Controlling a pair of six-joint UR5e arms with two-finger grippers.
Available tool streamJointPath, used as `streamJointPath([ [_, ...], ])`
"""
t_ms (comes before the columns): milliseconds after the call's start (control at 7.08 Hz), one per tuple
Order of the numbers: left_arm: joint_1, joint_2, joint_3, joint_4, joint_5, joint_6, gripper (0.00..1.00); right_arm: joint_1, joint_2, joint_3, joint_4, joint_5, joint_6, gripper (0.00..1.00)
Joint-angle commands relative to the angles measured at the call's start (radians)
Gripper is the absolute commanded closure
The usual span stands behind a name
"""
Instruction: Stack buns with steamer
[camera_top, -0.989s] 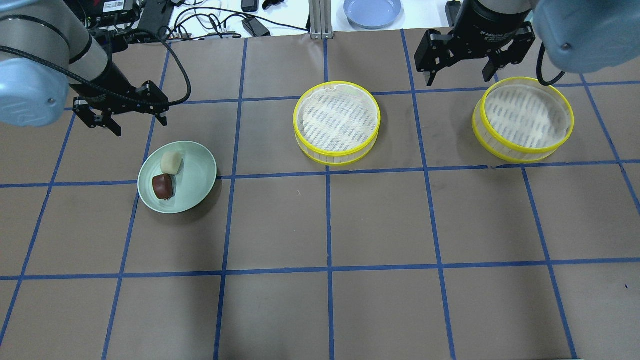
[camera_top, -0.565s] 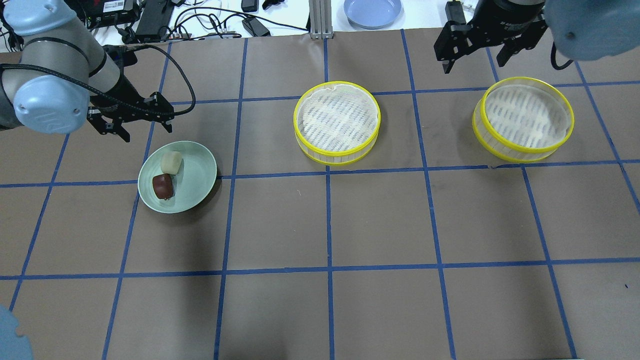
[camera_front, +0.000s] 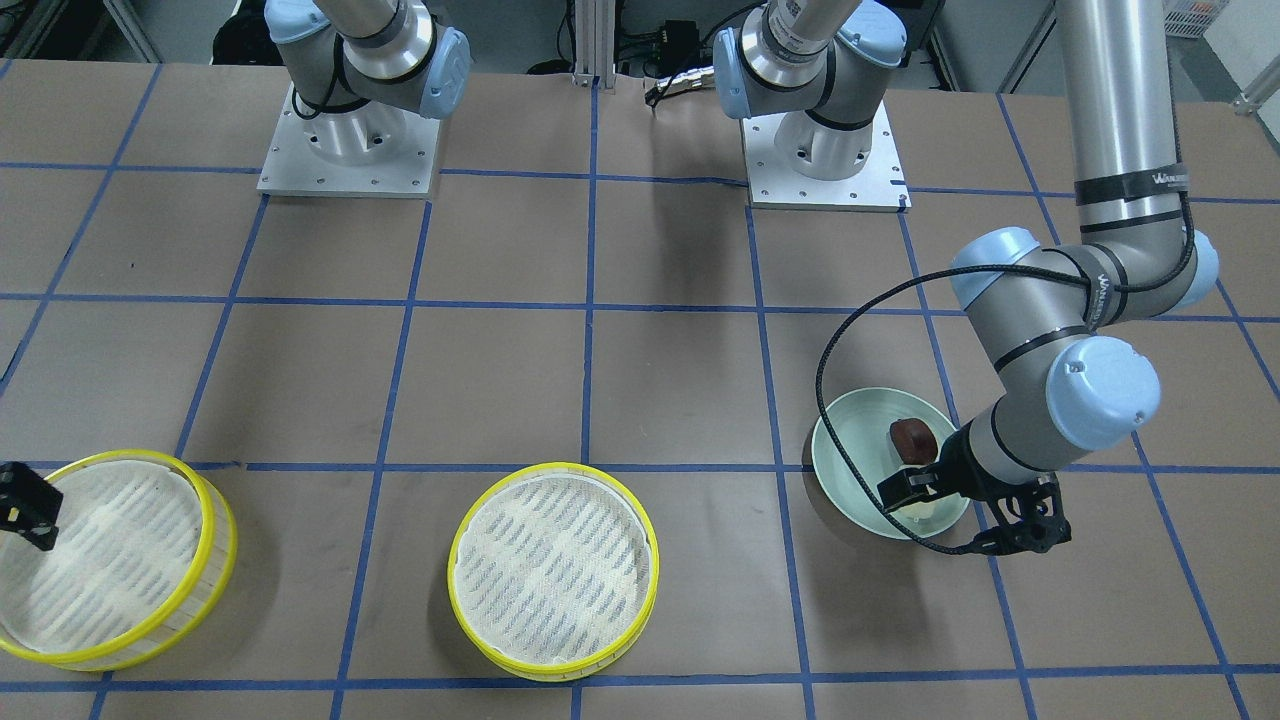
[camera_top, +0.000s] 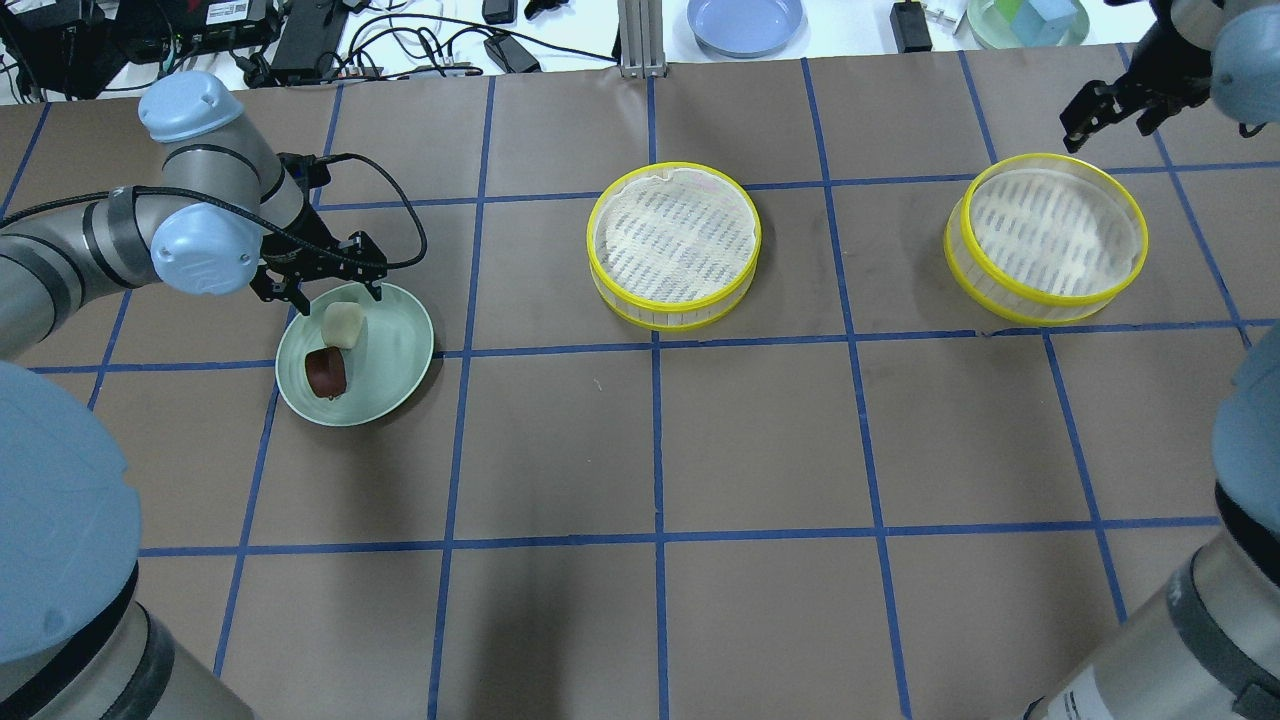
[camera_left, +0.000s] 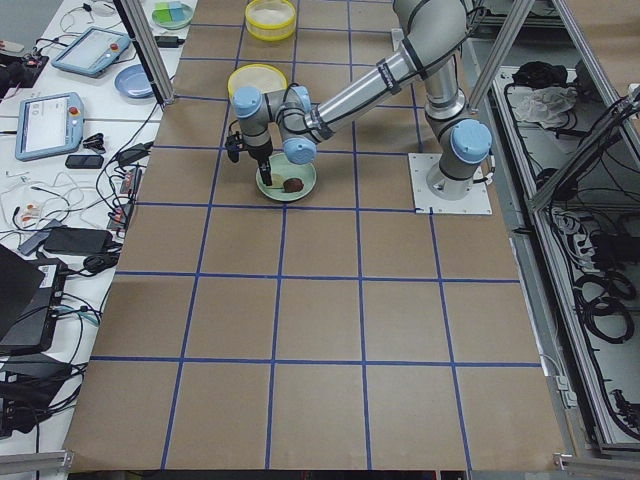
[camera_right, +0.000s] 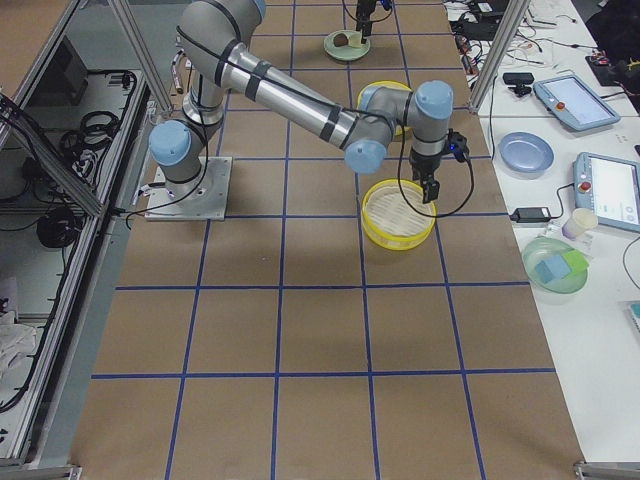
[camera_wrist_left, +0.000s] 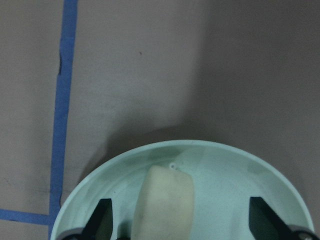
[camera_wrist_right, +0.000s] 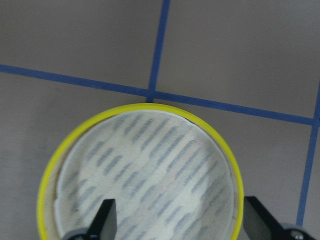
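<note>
Brown desk (camera_top: 760, 440) gridded in blue tape, cables (camera_top: 420, 40) along its far edge. On the robot's left, cream-white bun (camera_top: 342, 324) and reddish-brown bun (camera_top: 326, 372) side by side on a pale green plate (camera_top: 395, 370), neither yet lifted. Directly over the cream one, left claw (camera_top: 338, 298), spread wide and empty, a finger on each side of the bun in the wrist view, the bun nearer one finger. A second ago hovering off the plate's far side; now dropped in over the rim, probably lining up the first pick. Further out, two yellow-rimmed steamer tiers, both empty: middle tray (camera_top: 673, 245) at desk centre, right tray (camera_top: 1046, 238) well apart toward the robot's right. Above that one, right claw (camera_wrist_right: 180, 220), also open and holding nothing, shifted from between the trays to the right tray's far edge. No bun in either tray, no stacking begun.
</note>
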Motion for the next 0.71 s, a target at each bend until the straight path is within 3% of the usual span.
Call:
streamJointPath([
  [0, 0.000, -0.011, -0.001, -0.005, 0.003, 0.051, 0.90, -0.065, 0.086, 0.002, -0.051, -0.008, -0.061, 0.15],
  [141, 0.000, -0.010, 0.000, -0.005, 0.007, 0.050, 1.00, -0.069, 0.115, 0.001, -0.054, -0.014, -0.068, 0.23],
  [424, 0.000, -0.004, 0.008, 0.003, 0.021, 0.040, 1.00, -0.077, 0.141, 0.007, -0.054, -0.052, -0.093, 0.47],
  [565, -0.002, 0.022, 0.019, 0.002, 0.011, -0.031, 1.00, -0.079, 0.143, 0.007, -0.052, -0.048, -0.091, 0.68],
])
